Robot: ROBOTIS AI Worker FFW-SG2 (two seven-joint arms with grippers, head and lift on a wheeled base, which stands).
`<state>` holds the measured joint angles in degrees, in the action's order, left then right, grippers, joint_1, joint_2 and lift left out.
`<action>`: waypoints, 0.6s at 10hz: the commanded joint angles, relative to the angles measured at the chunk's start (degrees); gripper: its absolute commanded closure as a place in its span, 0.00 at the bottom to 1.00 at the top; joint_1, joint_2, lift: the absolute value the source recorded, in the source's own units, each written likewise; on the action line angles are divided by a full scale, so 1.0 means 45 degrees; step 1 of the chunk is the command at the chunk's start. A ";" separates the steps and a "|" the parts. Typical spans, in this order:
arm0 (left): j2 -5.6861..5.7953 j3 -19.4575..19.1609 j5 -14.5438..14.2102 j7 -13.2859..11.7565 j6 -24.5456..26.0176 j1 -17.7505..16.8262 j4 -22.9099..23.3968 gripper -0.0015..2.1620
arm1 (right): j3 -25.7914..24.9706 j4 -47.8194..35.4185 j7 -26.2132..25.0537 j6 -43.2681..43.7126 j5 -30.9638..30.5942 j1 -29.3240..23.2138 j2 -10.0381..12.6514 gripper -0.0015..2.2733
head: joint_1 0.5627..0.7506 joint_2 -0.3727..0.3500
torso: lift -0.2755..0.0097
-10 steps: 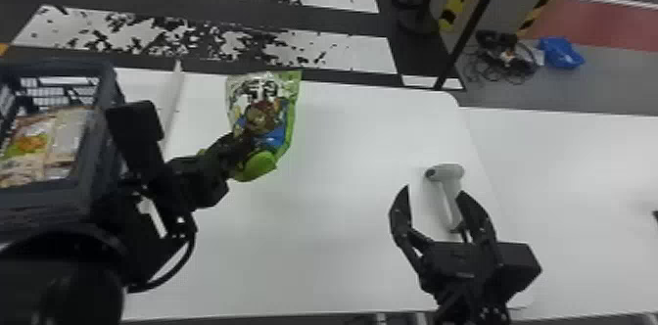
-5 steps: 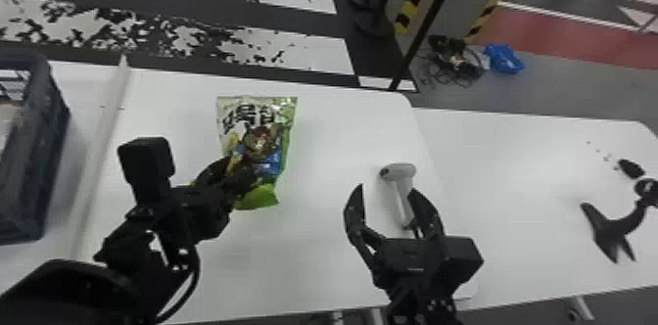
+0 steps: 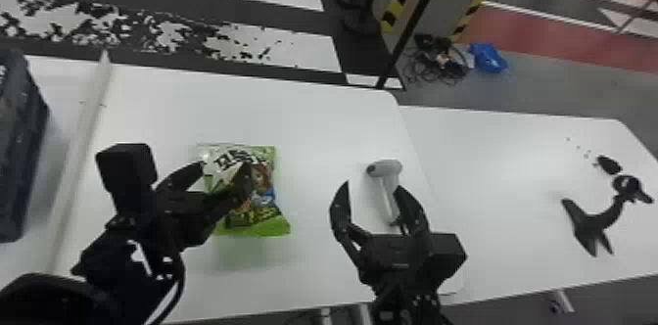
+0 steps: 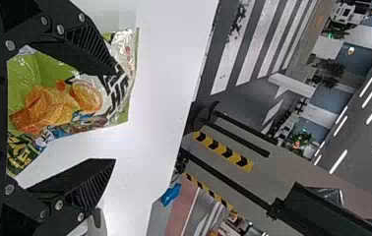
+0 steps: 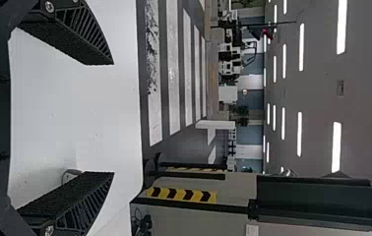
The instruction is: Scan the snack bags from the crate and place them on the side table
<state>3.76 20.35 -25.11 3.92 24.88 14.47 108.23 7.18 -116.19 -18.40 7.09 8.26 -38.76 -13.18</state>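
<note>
My left gripper stands open over the green snack bag, which lies on the white table. In the left wrist view the snack bag shows beyond the parted fingers of the left gripper, nearer the upper one. The right gripper is open, with nothing held, beside the white handheld scanner; one finger overlaps the scanner's handle from the head's angle. In the right wrist view the right gripper has its fingers wide apart. A dark crate stands at the far left.
The side table adjoins on the right and bears a black stand-like object and a small dark item. A raised white strip runs between crate and bag. Cables lie on the floor behind.
The head view has swung to the right, taking the crate's inside out of sight. The left gripper has opened and let go of the snack bag, which now lies flat on the table.
</note>
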 commanded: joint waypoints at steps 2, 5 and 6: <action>0.0316 -0.0557 0.0775 -0.0013 -0.0499 0.0731 0.1125 0.02 | 0.0007 -0.0098 -0.0013 -0.0004 0.0000 -0.0059 -0.0020 0.04 | 0.70 0.07 | 0.68; 0.0902 -0.1319 0.2083 -0.0110 -0.2882 0.1629 0.1808 0.02 | 0.0085 -0.0332 -0.0013 -0.0473 0.0000 -0.0039 -0.0039 0.03 | 0.70 0.18 | 0.68; 0.1078 -0.1495 0.2591 -0.0110 -0.3273 0.1942 0.1945 0.02 | 0.0124 -0.0527 0.0026 -0.0903 0.0215 -0.0020 -0.0039 0.03 | 0.70 0.21 | 0.68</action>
<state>8.19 14.14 -14.72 3.42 11.25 22.37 116.66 7.63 -118.10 -18.27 4.19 8.73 -38.88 -13.39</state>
